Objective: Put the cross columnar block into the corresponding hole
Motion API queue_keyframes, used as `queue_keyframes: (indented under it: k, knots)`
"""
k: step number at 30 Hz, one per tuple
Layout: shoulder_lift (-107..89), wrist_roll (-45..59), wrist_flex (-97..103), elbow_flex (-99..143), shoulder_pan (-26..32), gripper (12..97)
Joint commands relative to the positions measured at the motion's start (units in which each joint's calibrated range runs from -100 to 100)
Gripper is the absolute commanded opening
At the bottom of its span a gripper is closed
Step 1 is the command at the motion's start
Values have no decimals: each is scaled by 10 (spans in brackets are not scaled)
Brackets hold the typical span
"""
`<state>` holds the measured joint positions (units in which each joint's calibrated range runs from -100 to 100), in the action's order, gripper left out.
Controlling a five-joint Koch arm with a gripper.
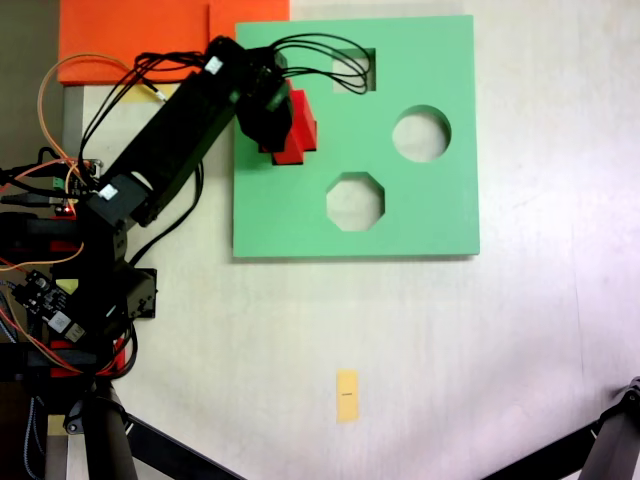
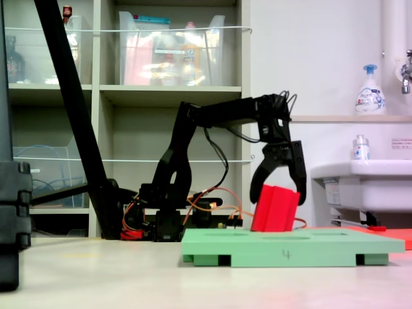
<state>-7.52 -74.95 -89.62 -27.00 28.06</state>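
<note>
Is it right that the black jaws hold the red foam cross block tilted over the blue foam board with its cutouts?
Not quite: the foam board is green, not blue, as both fixed views show. The rest holds: the gripper grips the red foam cross block, tilted, over the board.

Black arm (image 1: 170,140); orange, black cables (image 1: 50,95)

I read one marking: a handwritten "4" on the front edge of the green foam board (image 2: 286,255). Labels on the shelf bottles are illegible.

Block (image 2: 275,208) tilted on board (image 2: 290,248), between claw (image 2: 280,188) jaws
</note>
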Motion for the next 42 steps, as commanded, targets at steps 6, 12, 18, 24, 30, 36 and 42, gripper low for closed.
queue_keyframes:
  k: [6,12,18,24,30,36,42]
  knots:
    - [-2,0,-8,-39,1,385]
    - [26,-12,-12,-31,2,388]
    - [60,-21,-12,-22,1,388]
    - [95,-21,-11,-22,0,449]
    - [95,-20,-11,-21,-1,717]
    - [74,-6,-7,-38,-1,954]
    - [-27,5,-12,-65,0,958]
